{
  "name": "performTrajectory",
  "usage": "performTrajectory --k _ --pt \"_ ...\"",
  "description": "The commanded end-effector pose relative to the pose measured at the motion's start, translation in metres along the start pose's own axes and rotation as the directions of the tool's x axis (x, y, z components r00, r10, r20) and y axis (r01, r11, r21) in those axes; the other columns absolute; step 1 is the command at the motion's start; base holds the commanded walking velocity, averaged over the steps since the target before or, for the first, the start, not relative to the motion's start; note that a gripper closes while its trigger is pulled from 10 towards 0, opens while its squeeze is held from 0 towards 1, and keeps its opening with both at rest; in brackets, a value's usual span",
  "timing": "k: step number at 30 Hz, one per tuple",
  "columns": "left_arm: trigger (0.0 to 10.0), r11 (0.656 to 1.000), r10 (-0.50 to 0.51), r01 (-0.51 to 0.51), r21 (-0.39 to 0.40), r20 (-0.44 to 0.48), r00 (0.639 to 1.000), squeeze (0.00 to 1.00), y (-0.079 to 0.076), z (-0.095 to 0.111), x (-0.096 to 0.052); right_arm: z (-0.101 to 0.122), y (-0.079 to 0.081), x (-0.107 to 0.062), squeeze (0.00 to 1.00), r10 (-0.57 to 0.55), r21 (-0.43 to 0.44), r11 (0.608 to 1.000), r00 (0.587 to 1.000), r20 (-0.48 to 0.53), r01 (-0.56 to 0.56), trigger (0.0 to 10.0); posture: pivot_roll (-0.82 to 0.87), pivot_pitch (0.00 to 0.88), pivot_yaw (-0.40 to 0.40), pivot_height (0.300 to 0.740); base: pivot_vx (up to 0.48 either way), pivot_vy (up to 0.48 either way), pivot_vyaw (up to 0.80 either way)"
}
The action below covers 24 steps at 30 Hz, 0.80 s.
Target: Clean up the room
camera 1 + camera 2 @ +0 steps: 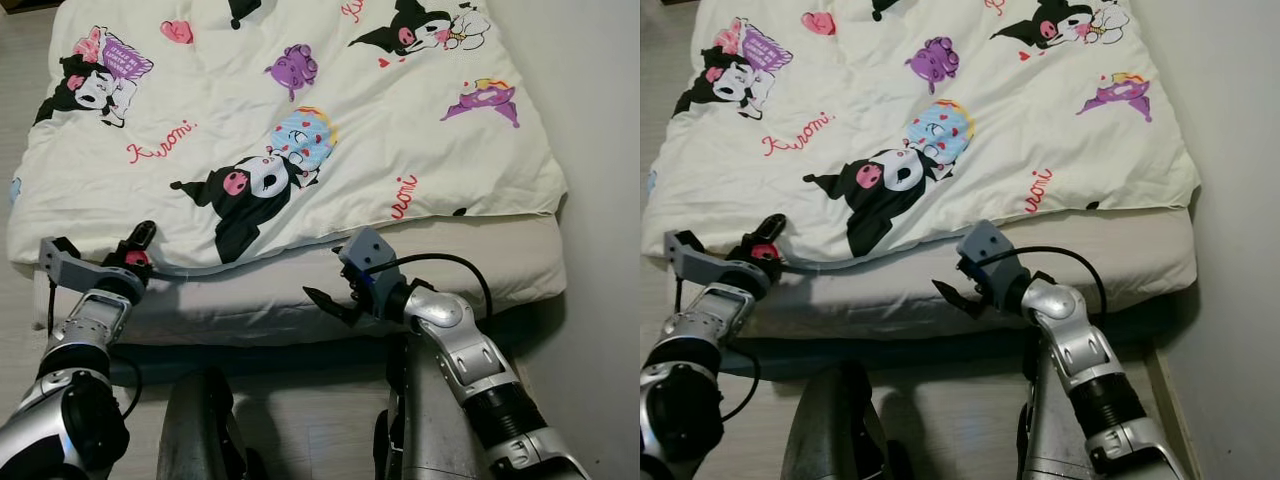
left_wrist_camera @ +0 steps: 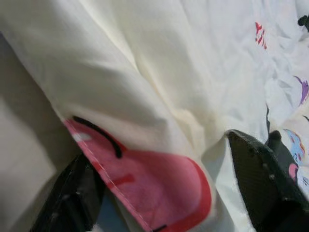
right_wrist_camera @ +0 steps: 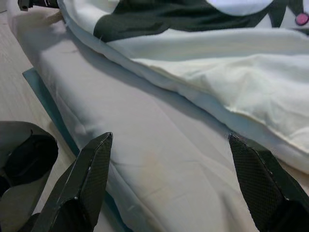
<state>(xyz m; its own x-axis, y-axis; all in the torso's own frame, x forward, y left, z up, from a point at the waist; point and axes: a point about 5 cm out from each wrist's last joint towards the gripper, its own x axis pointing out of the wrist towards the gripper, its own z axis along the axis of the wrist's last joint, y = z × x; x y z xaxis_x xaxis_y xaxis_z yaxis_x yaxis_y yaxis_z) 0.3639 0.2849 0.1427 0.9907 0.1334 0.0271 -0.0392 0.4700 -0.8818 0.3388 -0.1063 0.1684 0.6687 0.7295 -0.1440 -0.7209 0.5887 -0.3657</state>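
A cream comforter (image 1: 300,110) printed with cartoon characters covers the bed, and its front edge hangs over the pale mattress (image 1: 480,258). My left gripper (image 1: 140,246) is at the comforter's front left corner, open. One of its fingers lies on top of the cloth, and the hem with a pink print (image 2: 159,188) runs between the fingers. My right gripper (image 1: 331,305) is open in front of the mattress side, just below the comforter's front edge. It touches nothing, and its fingers (image 3: 87,169) are spread wide.
A white wall (image 1: 605,150) runs close along the bed's right side. Wooden floor (image 1: 310,425) lies in front of the bed and along its left. My own dark legs (image 1: 200,430) stand close to the bed. A blue base edge (image 3: 46,104) shows under the mattress.
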Motion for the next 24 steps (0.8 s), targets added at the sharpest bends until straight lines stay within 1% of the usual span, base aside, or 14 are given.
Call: performTrajectory --k 1,3,8,11,14,16,20,21,22,23,24 --pt "0.0 0.999 0.031 -0.031 0.009 0.023 0.999 0.0 0.009 0.009 -0.005 -0.006 0.008 -0.001 0.0 0.025 0.015 1.0 0.999 -0.02 -0.025 10.0 -0.09 0.433 0.068 0.456 0.0 0.0 0.0" --pt "0.0 1.0 0.025 -0.025 0.001 0.033 0.999 0.0 0.009 0.011 -0.004 -0.006 0.008 -0.001 0.0 0.019 0.01 1.0 1.0 -0.023 -0.019 10.0 -0.09 0.431 0.069 0.456 0.0 0.0 0.0" --pt "0.0 0.999 0.032 -0.032 0.01 0.035 0.999 0.0 0.011 0.011 -0.005 -0.005 0.008 0.0 0.0 0.016 0.012 1.0 1.0 -0.023 -0.015 10.0 -0.09 0.431 0.067 0.456 0.0 0.0 0.0" --pt "0.0 0.998 0.054 -0.054 0.018 0.037 0.998 0.0 0.016 0.013 -0.008 -0.004 0.006 -0.001 0.0 0.011 0.009 1.0 1.0 -0.026 -0.011 10.0 -0.09 0.433 0.064 0.456 0.0 0.0 0.0" --pt "0.0 0.998 0.063 -0.064 0.015 0.042 0.997 0.0 0.017 0.014 -0.008 -0.004 0.005 -0.001 0.0 0.009 0.007 1.0 1.0 -0.029 -0.009 10.0 -0.09 0.436 0.063 0.456 0.0 0.0 0.0" --pt "0.0 0.996 0.077 -0.079 0.041 0.044 0.996 0.0 0.019 0.017 -0.009 -0.004 0.005 -0.002 0.0 0.006 0.004 1.0 0.999 -0.033 -0.006 10.0 -0.09 0.433 0.065 0.456 0.0 0.0 0.0" --pt "0.0 0.994 0.082 -0.085 0.063 0.042 0.996 0.0 0.019 0.018 -0.009 -0.003 0.005 -0.002 0.0 0.005 0.002 1.0 0.999 -0.035 -0.005 10.0 -0.09 0.433 0.066 0.456 0.0 0.0 0.0" --pt "0.0 0.99 0.088 -0.09 0.108 0.026 0.996 0.0 0.02 0.019 -0.009 -0.003 0.005 -0.002 0.0 0.004 -0.001 1.0 0.999 -0.035 -0.004 10.0 -0.08 0.434 0.073 0.456 0.0 0.0 0.0" --pt "0.0 0.976 0.107 -0.104 0.192 -0.001 0.994 0.0 0.021 0.02 -0.01 -0.003 0.005 -0.003 0.0 0.001 -0.001 1.0 0.999 -0.032 -0.001 10.0 -0.08 0.434 0.076 0.456 0.0 0.0 0.0" --pt "0.0 0.976 0.107 -0.104 0.192 -0.001 0.994 0.0 0.021 0.02 -0.01 -0.003 0.005 -0.003 0.0 0.001 -0.001 1.0 0.999 -0.032 -0.001 10.0 -0.08 0.434 0.076 0.456 0.0 0.0 0.0" --pt "0.0 0.961 0.122 -0.113 0.252 -0.019 0.992 0.0 0.023 0.02 -0.011 -0.002 0.005 -0.003 0.0 -0.001 0.0 1.0 1.0 -0.031 0.001 10.0 -0.08 0.434 0.077 0.456 0.0 0.0 0.0"
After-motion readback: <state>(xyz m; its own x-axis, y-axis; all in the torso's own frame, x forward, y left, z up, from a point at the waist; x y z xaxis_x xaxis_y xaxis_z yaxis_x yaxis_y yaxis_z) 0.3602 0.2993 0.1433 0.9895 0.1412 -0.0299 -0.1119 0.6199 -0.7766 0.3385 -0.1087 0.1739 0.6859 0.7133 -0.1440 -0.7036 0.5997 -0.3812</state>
